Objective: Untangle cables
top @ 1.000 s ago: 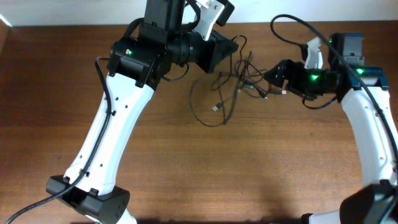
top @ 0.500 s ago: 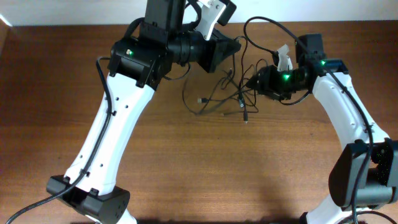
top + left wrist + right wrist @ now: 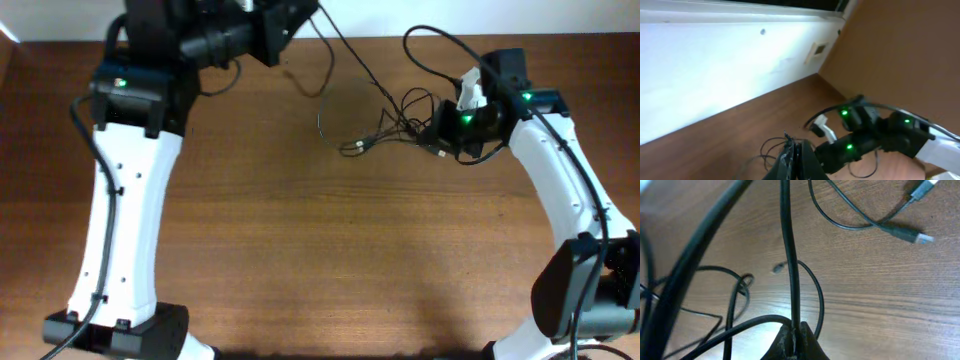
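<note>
The cables [image 3: 383, 137] lie as a loose black tangle on the brown table, right of centre at the back. One thin strand [image 3: 352, 58] runs taut from the tangle up to my left gripper [image 3: 300, 14], which is raised at the back edge. In the left wrist view, the left gripper [image 3: 796, 146] is shut with a thin cable end at its tip. My right gripper [image 3: 433, 136] sits at the tangle's right side. The right wrist view shows the right gripper [image 3: 794, 329] shut on a black cable [image 3: 786, 235]. Two plug ends [image 3: 916, 237] lie beyond it.
A white wall [image 3: 715, 65] runs along the table's far edge. The right arm's own thicker cable [image 3: 432, 36] arches above the tangle. The left arm's white link [image 3: 125, 200] stands over the left side of the table [image 3: 330, 260].
My left arm swung left and lifted, drawing one strand taut out of the tangle. The right gripper closed on a cable and moved down. The tangle's loops have been pulled tighter and now lie further right.
</note>
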Tool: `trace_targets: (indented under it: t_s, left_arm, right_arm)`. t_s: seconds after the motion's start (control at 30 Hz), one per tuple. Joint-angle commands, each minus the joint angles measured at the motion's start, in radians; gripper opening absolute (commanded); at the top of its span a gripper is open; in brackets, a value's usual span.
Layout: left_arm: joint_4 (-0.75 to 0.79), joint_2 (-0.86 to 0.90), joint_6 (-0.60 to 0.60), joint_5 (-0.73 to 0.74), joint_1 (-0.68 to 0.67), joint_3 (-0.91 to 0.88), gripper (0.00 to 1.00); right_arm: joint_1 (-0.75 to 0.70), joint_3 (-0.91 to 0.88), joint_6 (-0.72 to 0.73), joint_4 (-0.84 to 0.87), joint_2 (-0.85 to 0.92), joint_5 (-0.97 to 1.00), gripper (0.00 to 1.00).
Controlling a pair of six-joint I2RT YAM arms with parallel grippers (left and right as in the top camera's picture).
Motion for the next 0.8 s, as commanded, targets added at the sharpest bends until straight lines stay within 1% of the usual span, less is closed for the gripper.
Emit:
trace_targets:
  t_s: [0.0,0.1,0.2,0.27,0.3,0.33,0.4,0.43,0.47,0.57,0.63,0.7,0.77]
  left_arm:
    - [0.066,-0.141,-0.055,-0.032,0.145,0.09,0.0]
    - [0.059,-0.147,-0.078,-0.03,0.204,0.09,0.0]
    - [0.023,-0.146,-0.08,-0.024,0.229,0.09,0.0]
    - [-0.004,-0.146,-0.08,-0.024,0.229,0.09,0.0]
    - [-0.033,-0.144,-0.08,-0.024,0.228,0.09,0.0]
    - [-0.085,-0.14,-0.08,-0.024,0.227,0.09,0.0]
    - [-0.198,-0.124,-0.068,-0.024,0.216,0.089,0.0]
    - [-0.273,-0.106,-0.034,-0.024,0.198,0.089,0.0]
    - [-0.315,-0.089,0.002,-0.024,0.178,0.089,0.0]
    - [-0.481,0.006,0.177,-0.025,0.072,0.089,0.01]
    - [-0.539,0.061,0.227,-0.033,0.025,0.089,0.03]
    - [-0.581,0.118,0.274,-0.037,-0.013,0.089,0.11]
    - [-0.625,0.18,0.292,-0.093,-0.051,0.089,0.29]
  right_arm:
    - [-0.105,-0.04,-0.046,-0.049,0.037,0.179,0.04]
    - [-0.154,-0.042,-0.06,-0.065,0.037,0.187,0.04]
    - [-0.205,-0.042,-0.125,-0.079,0.037,0.18,0.04]
    - [-0.23,-0.042,-0.206,-0.087,0.037,0.111,0.04]
    - [-0.243,-0.042,-0.283,-0.092,0.037,0.018,0.04]
    - [-0.25,-0.042,-0.335,-0.098,0.037,-0.062,0.04]
    - [-0.253,-0.042,-0.386,-0.105,0.037,-0.164,0.04]
    - [-0.252,-0.042,-0.389,-0.106,0.037,-0.203,0.04]
    - [-0.251,-0.042,-0.389,-0.107,0.037,-0.226,0.04]
    - [-0.238,-0.042,-0.407,-0.12,0.033,-0.302,0.04]
    - [-0.223,-0.042,-0.407,-0.146,0.024,-0.299,0.04]
    - [-0.182,-0.042,-0.406,-0.188,0.01,-0.261,0.04]
    - [-0.121,-0.042,-0.373,-0.212,-0.003,-0.169,0.04]
